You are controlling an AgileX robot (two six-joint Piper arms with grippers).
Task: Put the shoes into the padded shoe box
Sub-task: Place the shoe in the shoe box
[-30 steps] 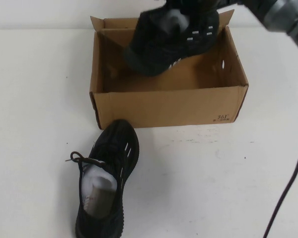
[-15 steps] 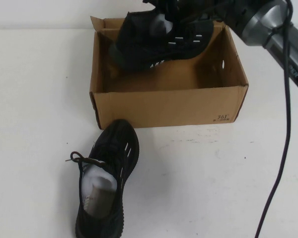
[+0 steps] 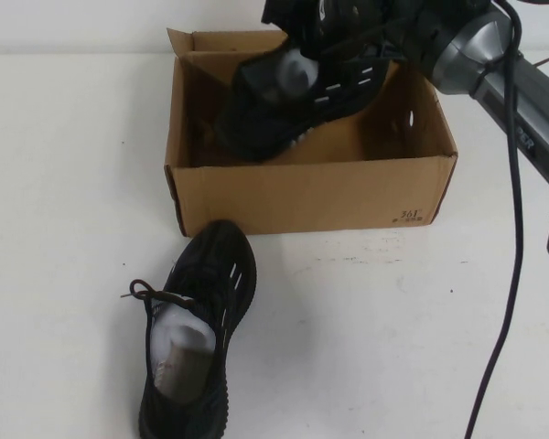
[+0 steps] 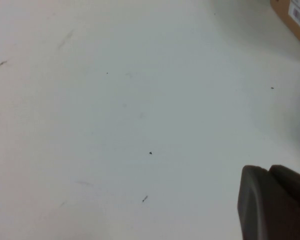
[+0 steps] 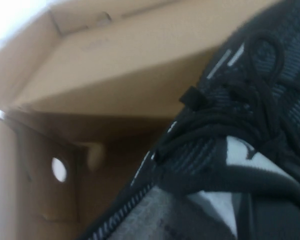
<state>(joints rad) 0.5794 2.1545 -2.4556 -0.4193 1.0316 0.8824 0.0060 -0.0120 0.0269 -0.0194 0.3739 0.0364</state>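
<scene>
The brown cardboard shoe box [image 3: 311, 197] stands open at the back of the table. My right gripper [image 3: 348, 27] is above its back right part, shut on the collar of one black sneaker [image 3: 293, 101]. That shoe hangs tilted, heel down, inside the box. The right wrist view shows its laces and pale lining [image 5: 240, 150] against the box's inner wall [image 5: 115, 60]. The other black sneaker [image 3: 197, 329] lies on the table in front of the box, toe toward it. My left gripper [image 4: 267, 170] is out of the high view, shut and empty over bare table.
The white table [image 3: 393, 338] spreads around the box. A black cable [image 3: 512, 274] hangs down the right side from my right arm [image 3: 503, 64]. A corner of the box with a label [image 4: 296, 19] shows in the left wrist view.
My right gripper has lowered the held sneaker; its heel has dropped deeper into the box. The sneaker on the table and the box have not moved.
</scene>
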